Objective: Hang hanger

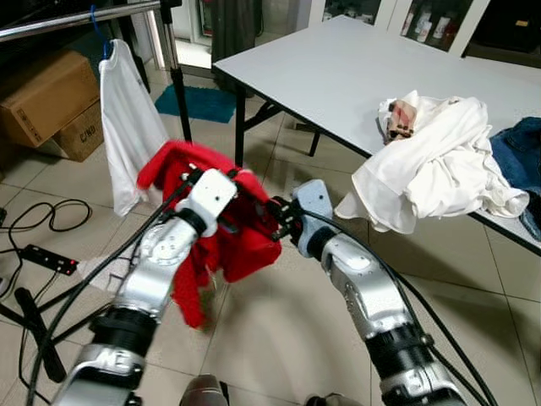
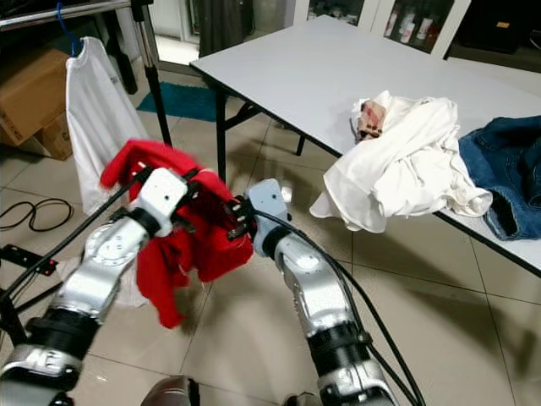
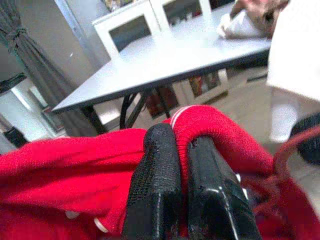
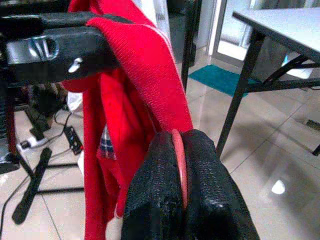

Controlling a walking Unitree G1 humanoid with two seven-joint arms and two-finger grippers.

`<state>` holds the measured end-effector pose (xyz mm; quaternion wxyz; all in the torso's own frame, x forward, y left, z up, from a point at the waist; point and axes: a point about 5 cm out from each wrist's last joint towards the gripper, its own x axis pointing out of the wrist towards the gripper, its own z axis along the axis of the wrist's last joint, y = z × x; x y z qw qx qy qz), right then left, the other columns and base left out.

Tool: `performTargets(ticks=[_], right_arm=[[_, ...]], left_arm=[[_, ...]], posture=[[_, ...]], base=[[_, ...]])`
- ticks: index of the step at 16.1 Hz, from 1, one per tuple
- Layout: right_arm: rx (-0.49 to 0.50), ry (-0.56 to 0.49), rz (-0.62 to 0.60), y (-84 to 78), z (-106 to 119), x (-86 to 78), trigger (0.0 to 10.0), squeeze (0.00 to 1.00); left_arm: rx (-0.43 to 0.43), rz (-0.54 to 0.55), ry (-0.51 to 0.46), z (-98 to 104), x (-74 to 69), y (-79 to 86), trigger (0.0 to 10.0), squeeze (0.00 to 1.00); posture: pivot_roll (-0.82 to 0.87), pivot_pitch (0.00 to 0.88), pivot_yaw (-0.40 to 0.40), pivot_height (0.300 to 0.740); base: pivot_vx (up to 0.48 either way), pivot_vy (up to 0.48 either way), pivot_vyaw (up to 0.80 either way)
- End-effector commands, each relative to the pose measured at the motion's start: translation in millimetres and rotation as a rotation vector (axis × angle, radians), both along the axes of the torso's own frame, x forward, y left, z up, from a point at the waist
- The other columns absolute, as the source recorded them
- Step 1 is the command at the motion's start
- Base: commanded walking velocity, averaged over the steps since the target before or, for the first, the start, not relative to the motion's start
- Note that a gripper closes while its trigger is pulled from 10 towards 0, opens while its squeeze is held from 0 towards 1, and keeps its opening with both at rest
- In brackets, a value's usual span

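A red knitted garment (image 1: 245, 245) hangs between my two arms above the tiled floor. My left gripper (image 3: 182, 165) is shut on its ribbed collar, at the garment's upper left (image 1: 190, 179). My right gripper (image 4: 179, 170) is shut on a thin curved pink strip (image 4: 176, 145) at the garment's edge; it looks like part of a hanger, but the cloth hides the rest. In the eye views the right gripper (image 1: 275, 216) sits at the garment's right side. A metal clothes rail (image 1: 76, 19) runs at the far left, with a white shirt (image 1: 127, 127) hanging from a blue hanger hook (image 1: 95, 21).
A grey table (image 1: 338, 76) stands to the right, holding a white clothes pile (image 1: 439, 161) and jeans (image 1: 520, 156). Cardboard boxes (image 1: 51, 97) sit under the rail. Cables (image 1: 51, 220) and a stand's feet lie on the floor at left. A teal mat (image 1: 203, 101) lies behind.
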<state>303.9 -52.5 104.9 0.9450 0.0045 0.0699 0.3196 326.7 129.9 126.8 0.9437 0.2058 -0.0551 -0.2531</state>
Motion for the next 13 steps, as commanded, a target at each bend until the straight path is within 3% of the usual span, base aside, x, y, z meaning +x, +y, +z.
performTargets(ticks=[1,5,7,9,13], right_arm=[[0.058,-0.107,0.013,1.0,22.2,1.6,10.0,0.00],[0.027,-0.187,-0.132,-32.6,27.8,5.5,10.0,0.00],[0.030,-0.199,-0.164,-46.4,28.4,-0.5,10.0,0.00],[0.019,-0.224,-0.163,-61.9,26.2,-13.0,10.0,0.00],[0.014,-0.260,-0.149,-81.8,31.9,-21.0,10.0,0.00]], left_arm=[[-0.026,-0.075,0.021,-4.1,-4.5,-13.3,10.0,0.00],[-0.024,-0.118,0.035,-10.1,-8.6,-18.0,10.0,0.00],[-0.028,-0.137,0.032,-9.5,-9.4,-21.4,10.0,0.00],[-0.023,-0.188,0.028,-6.3,-10.3,-23.5,10.0,0.00],[0.000,-0.265,0.021,-0.9,-10.2,-24.3,10.0,0.00]], posture=[[0.03,0.020,0.024,0.740],[0.00,0.006,0.039,0.740],[-0.01,0.006,0.045,0.740],[-0.03,0.011,0.057,0.740],[-0.06,0.015,0.073,0.740]], base=[[0.000,0.000,0.00],[0.000,0.000,0.00],[0.000,0.000,0.00],[0.000,0.000,0.00],[0.000,0.000,0.00]])
